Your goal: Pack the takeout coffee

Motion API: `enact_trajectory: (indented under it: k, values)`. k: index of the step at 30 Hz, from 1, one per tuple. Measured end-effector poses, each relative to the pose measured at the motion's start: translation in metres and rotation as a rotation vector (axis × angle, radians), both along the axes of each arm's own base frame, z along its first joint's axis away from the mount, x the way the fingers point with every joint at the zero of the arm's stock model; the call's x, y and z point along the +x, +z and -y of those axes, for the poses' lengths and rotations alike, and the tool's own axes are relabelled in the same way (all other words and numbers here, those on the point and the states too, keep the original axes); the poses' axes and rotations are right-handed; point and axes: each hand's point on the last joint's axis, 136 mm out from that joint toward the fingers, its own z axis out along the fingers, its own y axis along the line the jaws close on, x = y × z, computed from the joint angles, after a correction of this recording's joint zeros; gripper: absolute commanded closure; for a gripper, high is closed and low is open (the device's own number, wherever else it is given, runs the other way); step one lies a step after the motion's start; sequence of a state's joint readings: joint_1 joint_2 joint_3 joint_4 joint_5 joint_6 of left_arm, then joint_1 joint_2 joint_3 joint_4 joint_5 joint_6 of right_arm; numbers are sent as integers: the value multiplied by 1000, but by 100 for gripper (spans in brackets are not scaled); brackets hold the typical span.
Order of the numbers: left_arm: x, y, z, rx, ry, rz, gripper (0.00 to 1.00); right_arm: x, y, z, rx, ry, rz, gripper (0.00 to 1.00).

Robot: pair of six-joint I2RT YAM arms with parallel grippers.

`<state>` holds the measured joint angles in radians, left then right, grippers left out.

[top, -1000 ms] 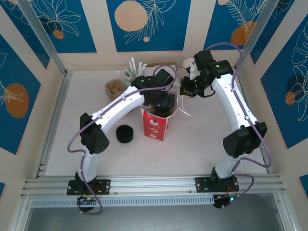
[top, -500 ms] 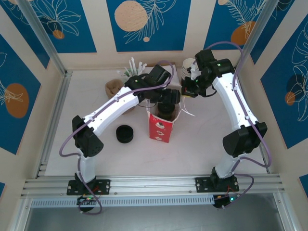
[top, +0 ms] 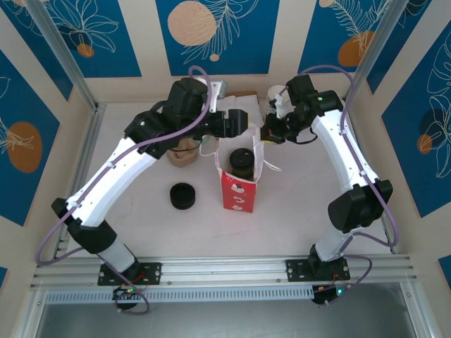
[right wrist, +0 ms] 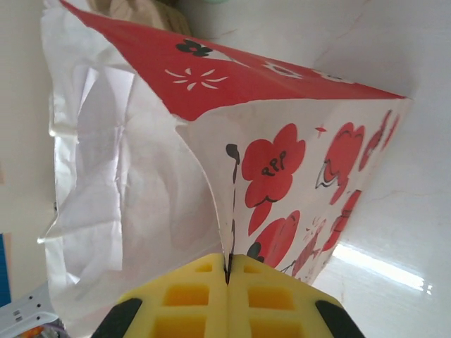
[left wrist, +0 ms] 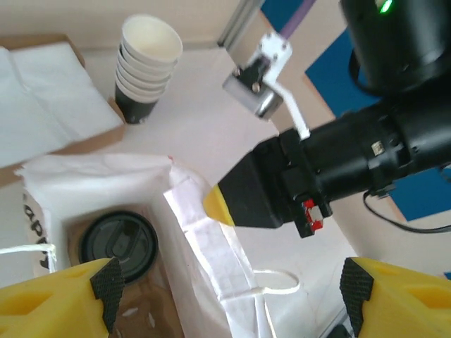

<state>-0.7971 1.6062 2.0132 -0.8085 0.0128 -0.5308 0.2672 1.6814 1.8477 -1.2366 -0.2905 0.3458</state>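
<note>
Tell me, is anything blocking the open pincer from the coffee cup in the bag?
Nothing visible does. The black-lidded paper coffee cup sits in the red flowered paper bag, whose open top faces the open left pincer; the right pincer pinches the bag's edge.

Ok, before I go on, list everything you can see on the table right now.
takeout coffee: one, black lid, inside the red bag
red bag: one, red and white, upright mid-table
loose lids: one stack, black, left of the bag
empty cups: one stack, white-rimmed, far side
napkins: one pile, white, beside the cups
left end effector: one, yellow pads, open above the bag
right end effector: one, yellow pads, shut on the bag's rim
</note>
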Motion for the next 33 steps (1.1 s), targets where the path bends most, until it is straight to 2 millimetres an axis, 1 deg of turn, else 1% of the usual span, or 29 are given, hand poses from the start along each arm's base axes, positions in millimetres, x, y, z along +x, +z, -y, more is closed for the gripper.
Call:
enact_trajectory:
  k: [2, 9, 12, 16, 19, 26, 33]
  values:
    - [8, -2, -11, 17, 43, 10, 18, -3, 2, -4, 33, 14, 4, 100]
    - [37, -41, -53, 110, 204, -53, 17, -7, 8, -18, 136, 58, 24, 100]
    - [45, -49, -68, 133, 255, -69, 16, -7, 8, -23, 174, 66, 20, 100]
    - [52, -50, -79, 137, 297, -71, 16, -6, 2, -31, 231, 63, -4, 100]
    - [55, -50, -84, 135, 313, -71, 16, -6, -4, -36, 260, 60, -23, 100]
    - [61, -51, -95, 140, 356, -79, 15, -5, -7, -47, 316, 68, -39, 100]
    - [71, -55, -120, 162, 441, -89, 12, -11, -13, -58, 343, 88, -63, 100]
